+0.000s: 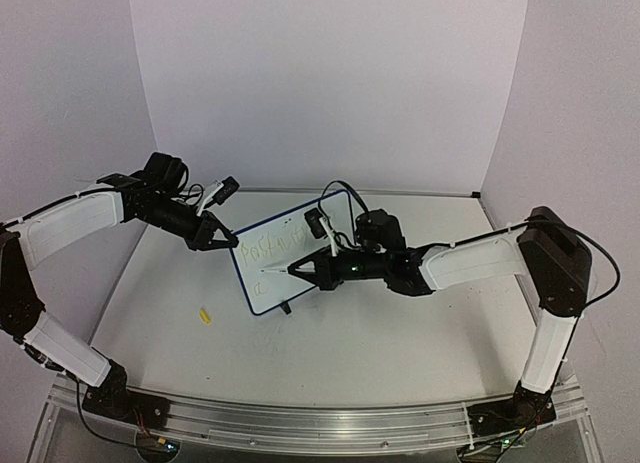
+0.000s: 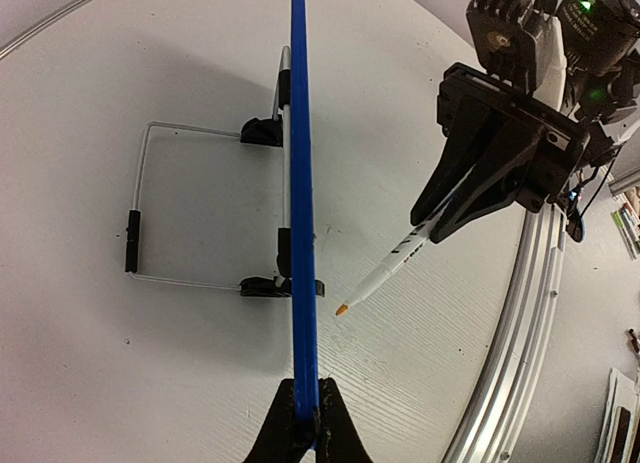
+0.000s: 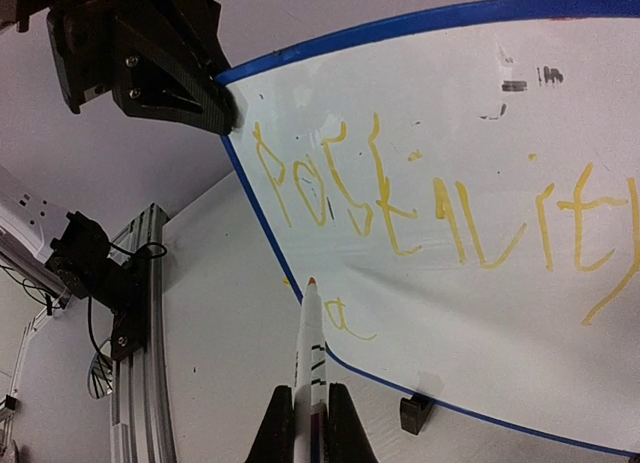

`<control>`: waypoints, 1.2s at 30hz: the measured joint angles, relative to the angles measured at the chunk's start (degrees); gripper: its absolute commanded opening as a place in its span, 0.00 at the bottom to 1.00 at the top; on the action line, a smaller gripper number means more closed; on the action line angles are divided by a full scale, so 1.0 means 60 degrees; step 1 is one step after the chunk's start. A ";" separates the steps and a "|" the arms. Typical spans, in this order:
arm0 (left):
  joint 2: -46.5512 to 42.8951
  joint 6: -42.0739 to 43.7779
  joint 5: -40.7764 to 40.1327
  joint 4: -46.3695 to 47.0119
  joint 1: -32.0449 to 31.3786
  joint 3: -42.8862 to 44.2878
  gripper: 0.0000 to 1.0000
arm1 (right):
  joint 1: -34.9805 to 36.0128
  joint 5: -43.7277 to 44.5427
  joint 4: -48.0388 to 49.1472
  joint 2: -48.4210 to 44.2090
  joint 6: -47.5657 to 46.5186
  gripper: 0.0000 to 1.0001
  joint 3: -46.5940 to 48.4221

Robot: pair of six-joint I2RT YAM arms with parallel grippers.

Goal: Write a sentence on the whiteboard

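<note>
The whiteboard (image 1: 300,245) stands tilted on the table, blue-framed, its edge (image 2: 300,183) seen end-on in the left wrist view. My left gripper (image 2: 308,411) is shut on that edge at the board's upper left corner (image 1: 228,241). The sentence (image 3: 420,203) is yellow scrawl on the board face (image 3: 500,333), with a small mark (image 3: 352,318) starting a second line below it. My right gripper (image 3: 310,408) is shut on a white marker (image 3: 310,348). The marker's orange tip (image 2: 342,309) hovers a little off the board's face near its lower left edge.
A small yellow marker cap (image 1: 205,315) lies on the table left of the board. A wire stand (image 2: 140,203) props the board from behind, and a black foot (image 3: 415,413) shows under its lower edge. An aluminium rail (image 3: 135,323) runs along the near table edge.
</note>
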 measured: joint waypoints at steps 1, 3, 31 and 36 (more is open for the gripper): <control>0.0000 -0.0002 0.0000 0.0000 0.0000 0.0000 0.00 | 0.0000 0.0025 0.0011 0.0018 0.0032 0.00 -0.0021; 0.0000 -0.0002 0.0000 0.0000 0.0000 0.0000 0.00 | -0.0005 0.0124 0.0014 0.0073 0.0095 0.00 -0.0059; 0.0011 0.0001 -0.0004 0.0004 0.0004 0.0000 0.00 | -0.0084 0.0137 -0.0358 0.0956 0.0251 0.00 0.0216; 0.0017 0.0001 0.0000 0.0007 0.0004 0.0000 0.00 | -0.0084 0.0066 -0.0549 0.1104 0.0225 0.00 0.0248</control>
